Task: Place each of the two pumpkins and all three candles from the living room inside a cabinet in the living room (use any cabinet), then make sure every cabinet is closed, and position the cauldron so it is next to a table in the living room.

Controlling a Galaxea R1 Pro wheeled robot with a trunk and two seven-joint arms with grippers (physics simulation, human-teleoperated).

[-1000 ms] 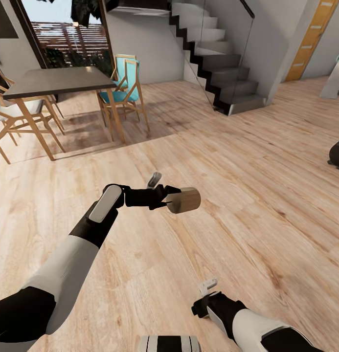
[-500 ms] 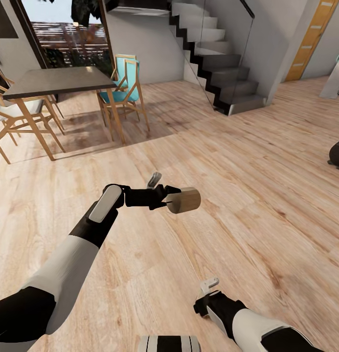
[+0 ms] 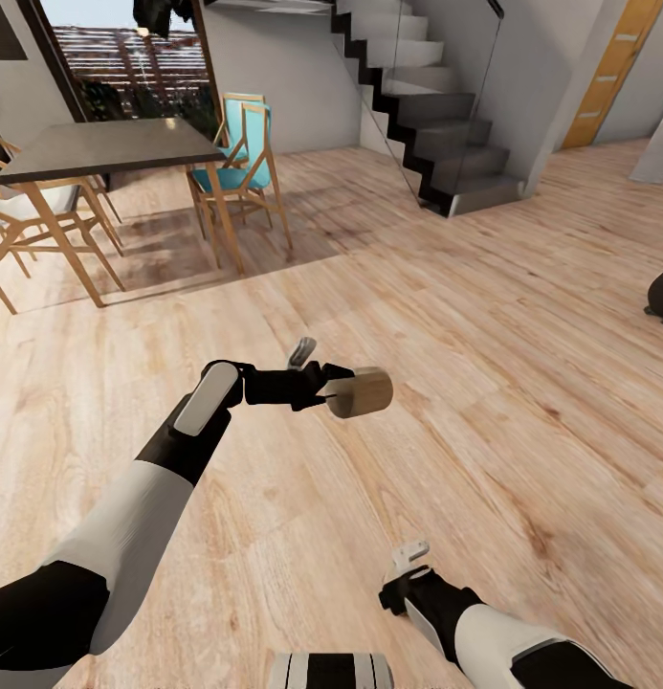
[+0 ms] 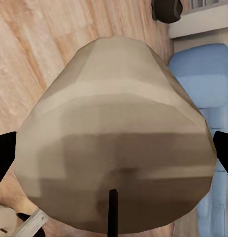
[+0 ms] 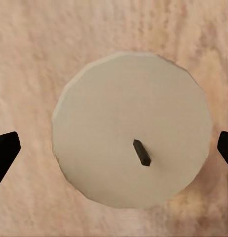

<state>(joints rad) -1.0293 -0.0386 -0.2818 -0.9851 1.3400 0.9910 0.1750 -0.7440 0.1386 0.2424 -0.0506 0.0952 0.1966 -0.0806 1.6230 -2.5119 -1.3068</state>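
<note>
Head view, from the left: a dining table (image 3: 101,151) with a dark top and light wooden legs stands at the far left with wooden chairs (image 3: 237,158) around it, one with a teal seat. Toward the middle, the left gripper (image 3: 323,385) reaches out over the light plank floor (image 3: 522,383), its jaws closed on the sides of a tan candle (image 3: 362,391) that lies on its side between them, flat end pointing away from the arm. Behind it a dark staircase (image 3: 436,124) climbs toward the upper left. Lower down, the right gripper (image 3: 408,560) hangs near the bottom edge, pointing down at the floor. At the far right edge sits a dark rounded object (image 3: 662,295), cut off by the frame.

In the left wrist view the tan candle (image 4: 116,148) sits between the two dark fingertips (image 4: 3,158), wick toward the camera; beyond it lie a blue sofa (image 4: 205,84) and that dark rounded object (image 4: 167,9).

In the right wrist view a cream candle (image 5: 133,128) stands upright on the floor straight ahead of the jaws, which are spread wide, the left fingertip (image 5: 5,150) well apart from the candle's side, the right one almost at its edge.
</note>
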